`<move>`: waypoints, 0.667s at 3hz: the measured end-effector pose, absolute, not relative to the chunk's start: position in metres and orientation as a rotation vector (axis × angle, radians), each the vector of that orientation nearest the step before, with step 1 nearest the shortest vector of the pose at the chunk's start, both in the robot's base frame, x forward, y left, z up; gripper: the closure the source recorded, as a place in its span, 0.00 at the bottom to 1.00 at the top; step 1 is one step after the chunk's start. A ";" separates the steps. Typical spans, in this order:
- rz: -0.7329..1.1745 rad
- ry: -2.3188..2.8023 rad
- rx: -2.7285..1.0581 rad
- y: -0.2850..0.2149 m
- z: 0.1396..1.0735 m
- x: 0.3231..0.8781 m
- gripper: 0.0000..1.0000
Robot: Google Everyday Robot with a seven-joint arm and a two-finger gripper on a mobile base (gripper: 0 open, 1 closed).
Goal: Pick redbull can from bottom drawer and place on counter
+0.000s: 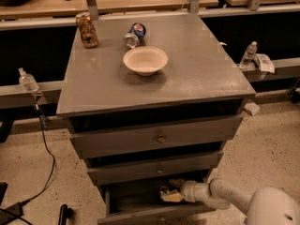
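Note:
The bottom drawer [140, 214] is pulled open below two shallower grey drawers. My gripper [169, 192] reaches into it from the right, low inside the drawer. A small silvery round rim [163, 190] shows right at the gripper tip. I cannot tell whether it is the top of the redbull can, and the rest of the can is hidden in the dark drawer. The counter [197, 74] is the grey cabinet top above.
On the counter stand a white bowl [145, 60], a gold-brown can [87, 30] and a shorter blue can lying on its side [134, 34]. Plastic bottles stand at the left [28, 82] and right [248, 54]. A black cable [44, 139] runs down the floor on the left.

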State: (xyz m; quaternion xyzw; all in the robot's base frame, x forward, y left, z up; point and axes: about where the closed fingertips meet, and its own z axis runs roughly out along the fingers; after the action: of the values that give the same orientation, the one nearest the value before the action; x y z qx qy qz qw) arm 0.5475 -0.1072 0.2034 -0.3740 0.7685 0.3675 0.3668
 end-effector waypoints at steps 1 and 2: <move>0.969 1.961 -0.953 -0.105 0.201 0.544 0.66; 0.998 1.940 -0.946 -0.104 0.201 0.540 0.97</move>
State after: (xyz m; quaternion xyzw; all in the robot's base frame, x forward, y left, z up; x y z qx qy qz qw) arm 0.5398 -0.1037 0.2014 -0.3693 0.7571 0.3895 0.3723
